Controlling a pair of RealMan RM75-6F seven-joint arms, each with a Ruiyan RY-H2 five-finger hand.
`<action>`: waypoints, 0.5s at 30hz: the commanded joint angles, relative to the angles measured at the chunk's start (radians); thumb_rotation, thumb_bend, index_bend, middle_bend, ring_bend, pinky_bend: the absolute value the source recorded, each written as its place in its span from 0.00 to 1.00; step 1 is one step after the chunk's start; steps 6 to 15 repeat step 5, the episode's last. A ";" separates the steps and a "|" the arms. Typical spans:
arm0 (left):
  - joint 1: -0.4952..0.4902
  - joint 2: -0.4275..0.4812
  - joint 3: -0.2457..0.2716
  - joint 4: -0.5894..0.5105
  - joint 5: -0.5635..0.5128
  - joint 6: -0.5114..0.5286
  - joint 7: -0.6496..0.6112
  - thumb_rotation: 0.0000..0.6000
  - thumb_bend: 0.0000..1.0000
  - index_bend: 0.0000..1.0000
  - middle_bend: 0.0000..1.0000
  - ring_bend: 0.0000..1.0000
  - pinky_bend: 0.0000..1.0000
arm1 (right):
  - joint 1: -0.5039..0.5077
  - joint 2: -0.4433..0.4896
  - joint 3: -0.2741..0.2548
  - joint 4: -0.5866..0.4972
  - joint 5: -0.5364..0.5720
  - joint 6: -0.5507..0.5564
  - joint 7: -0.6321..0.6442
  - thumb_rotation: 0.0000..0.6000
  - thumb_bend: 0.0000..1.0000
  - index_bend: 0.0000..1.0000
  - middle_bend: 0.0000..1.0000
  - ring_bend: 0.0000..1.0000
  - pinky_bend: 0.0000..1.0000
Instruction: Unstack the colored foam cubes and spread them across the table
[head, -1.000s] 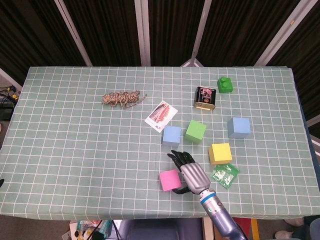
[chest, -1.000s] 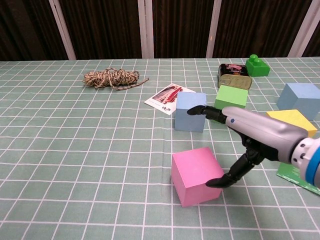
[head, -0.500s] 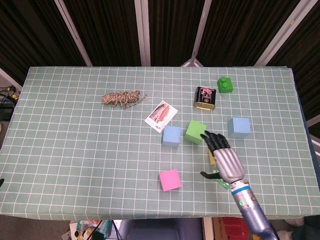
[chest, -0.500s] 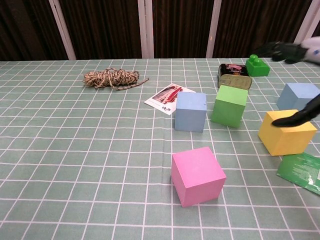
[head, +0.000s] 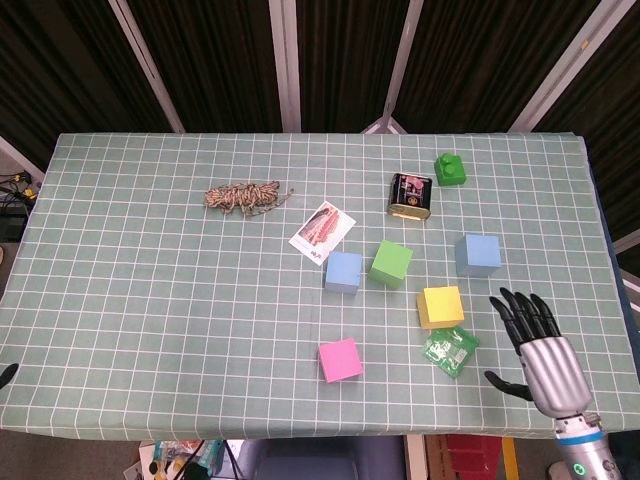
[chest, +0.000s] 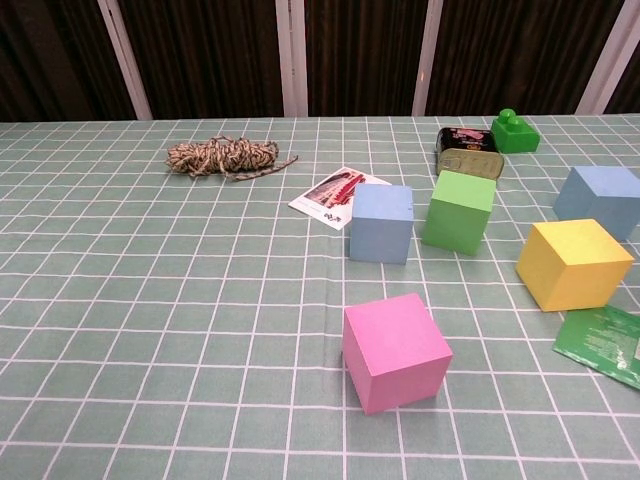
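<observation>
Several foam cubes lie apart on the checked table, none stacked. A pink cube (head: 340, 360) (chest: 394, 351) sits nearest the front. A light blue cube (head: 343, 272) (chest: 381, 222) and a green cube (head: 391, 263) (chest: 459, 211) stand side by side at mid-table. A yellow cube (head: 440, 306) (chest: 574, 263) and a second blue cube (head: 478, 254) (chest: 601, 200) lie to the right. My right hand (head: 538, 352) hovers at the front right with fingers spread and nothing in it, right of the yellow cube. The chest view does not show it. The left hand is out of sight but for a fingertip.
A black tin (head: 410, 195) (chest: 468, 151) and a green toy brick (head: 450, 169) (chest: 514, 132) stand at the back right. A yarn bundle (head: 245, 195) (chest: 224, 156) lies back left, a card (head: 323, 230) (chest: 338, 192) near the middle, and a green packet (head: 449, 349) (chest: 604, 343) in front of the yellow cube.
My right hand moved away from the pink cube and swung right past the yellow cube to the front right corner. It left the chest view. The cubes stayed put.
</observation>
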 joint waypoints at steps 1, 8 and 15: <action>0.001 0.000 0.004 0.003 0.005 -0.001 0.004 1.00 0.19 0.18 0.00 0.00 0.08 | -0.075 -0.023 -0.017 0.087 -0.030 0.078 -0.079 1.00 0.13 0.00 0.00 0.00 0.00; 0.003 0.002 0.008 0.003 0.009 -0.002 0.004 1.00 0.19 0.18 0.00 0.00 0.08 | -0.106 -0.033 0.003 0.084 -0.031 0.120 -0.123 1.00 0.13 0.00 0.00 0.00 0.00; 0.003 0.002 0.008 0.003 0.009 -0.002 0.004 1.00 0.19 0.18 0.00 0.00 0.08 | -0.106 -0.033 0.003 0.084 -0.031 0.120 -0.123 1.00 0.13 0.00 0.00 0.00 0.00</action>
